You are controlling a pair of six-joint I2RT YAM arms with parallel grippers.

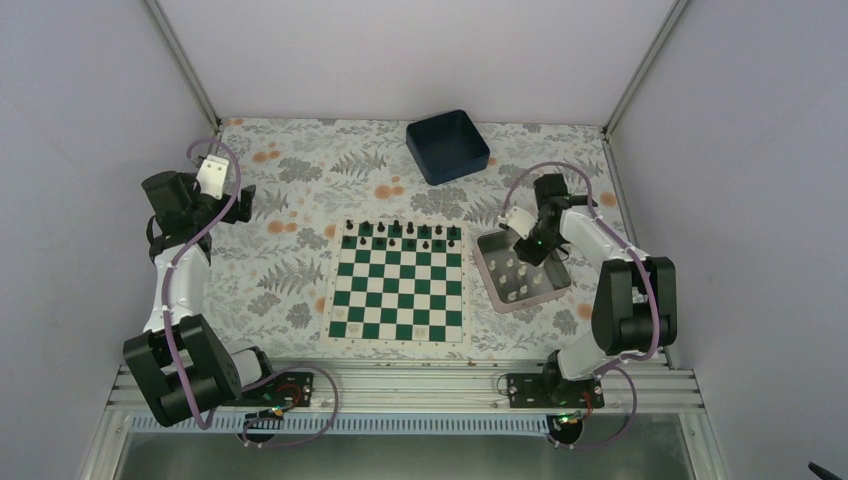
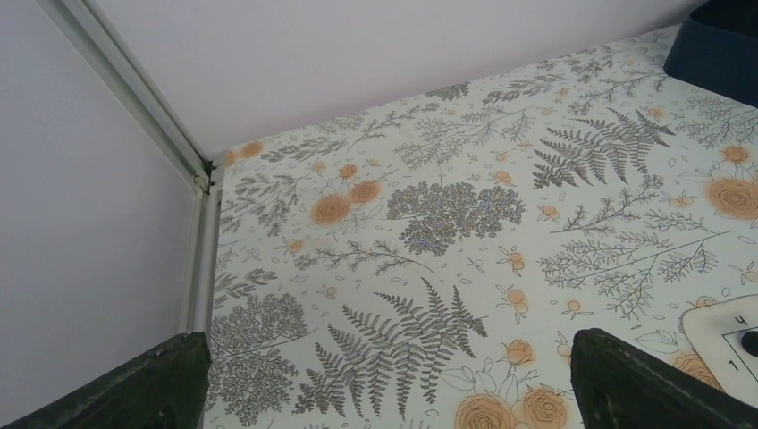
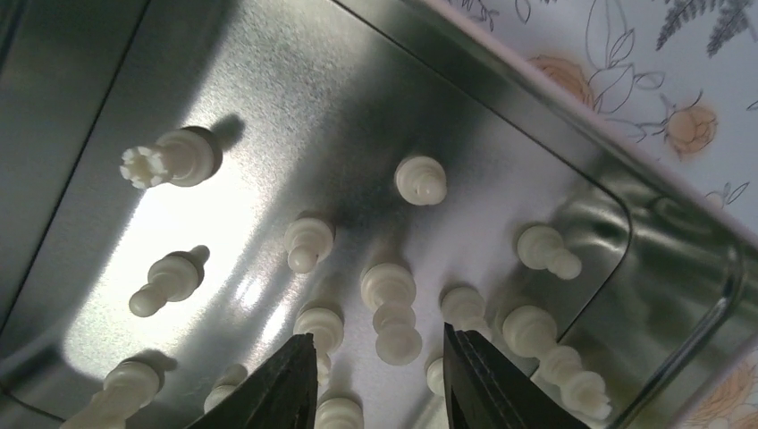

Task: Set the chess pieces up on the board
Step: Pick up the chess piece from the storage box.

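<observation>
The green and white board (image 1: 398, 293) lies mid-table; its corner shows in the left wrist view (image 2: 726, 332). Only black pieces (image 1: 400, 233) stand on its far rows. Several white pieces (image 1: 515, 279) stand in the silver tray (image 1: 549, 292) right of the board. My right gripper (image 1: 532, 247) hangs open over the tray. In the right wrist view its fingers (image 3: 279, 386) straddle one white piece (image 3: 391, 310), without touching it, with other white pieces (image 3: 309, 242) around. My left gripper (image 1: 238, 200) is open and empty, far left of the board, over bare cloth (image 2: 420, 322).
A dark blue bin (image 1: 447, 146) sits at the back, beyond the board; its edge shows in the left wrist view (image 2: 720, 45). The tray's raised rim (image 3: 572, 134) surrounds the white pieces. Frame posts stand at the back corners (image 1: 190, 65).
</observation>
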